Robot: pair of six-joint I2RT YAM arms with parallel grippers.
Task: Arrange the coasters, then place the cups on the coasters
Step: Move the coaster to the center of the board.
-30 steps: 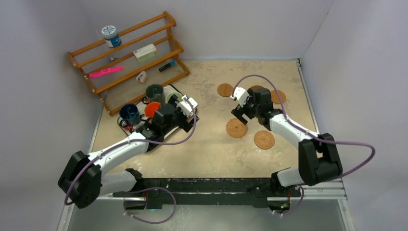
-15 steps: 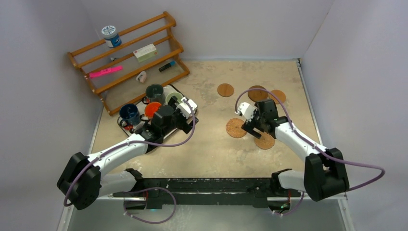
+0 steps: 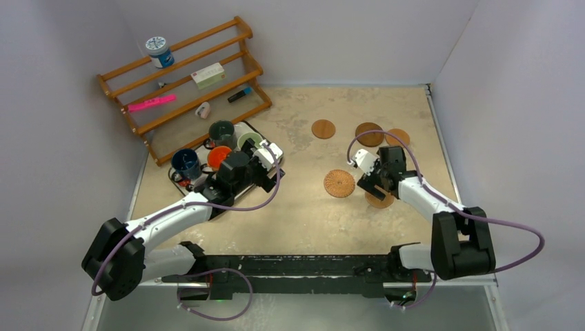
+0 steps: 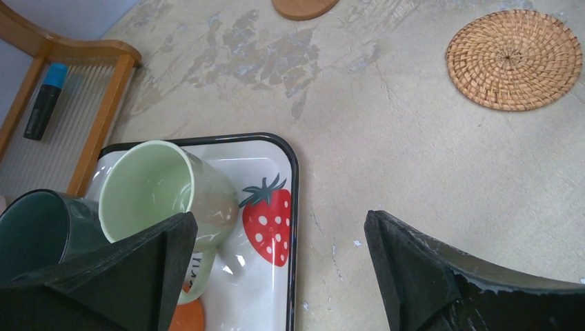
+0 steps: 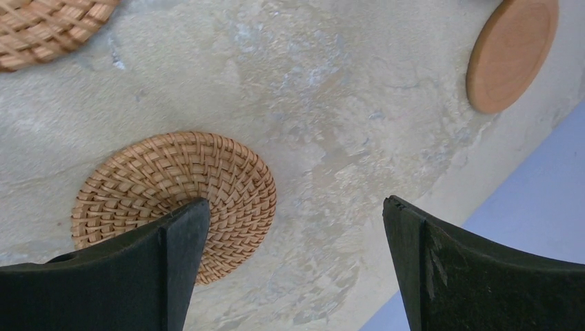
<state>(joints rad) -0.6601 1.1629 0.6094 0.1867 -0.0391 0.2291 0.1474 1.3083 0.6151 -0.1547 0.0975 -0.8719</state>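
Now we think the step in hand is lining up the coasters, since no cup sits on one yet. Our right jaws are wide open and hold nothing, and they hang just above a woven coaster (image 5: 179, 169) on the right half of the worktop (image 5: 331, 89). One jaw is over the coaster and the other is over bare worktop, so we should shift a bit until the disc lies between them. It looks thin and flat, so we should go down very low, nip it by the rim and lift gently, or it may slip out. A second woven coaster (image 3: 339, 183) lies near it, and we must not bump it. Three smooth coasters (image 3: 323, 129) lie farther back, well apart from the jaws. Our left jaws are wide open too, with nothing in them, over the corner of the tray (image 4: 293, 165). The pale green cup (image 4: 155, 186) is close beside the dark green cup (image 4: 31, 227) there, and the orange cup (image 3: 219, 156) and blue cup (image 3: 185, 164) are in the tray as well. We cannot see a fifth cup. The rack (image 3: 125, 114) with the jar (image 3: 159, 52) is at the back left, out of our way.
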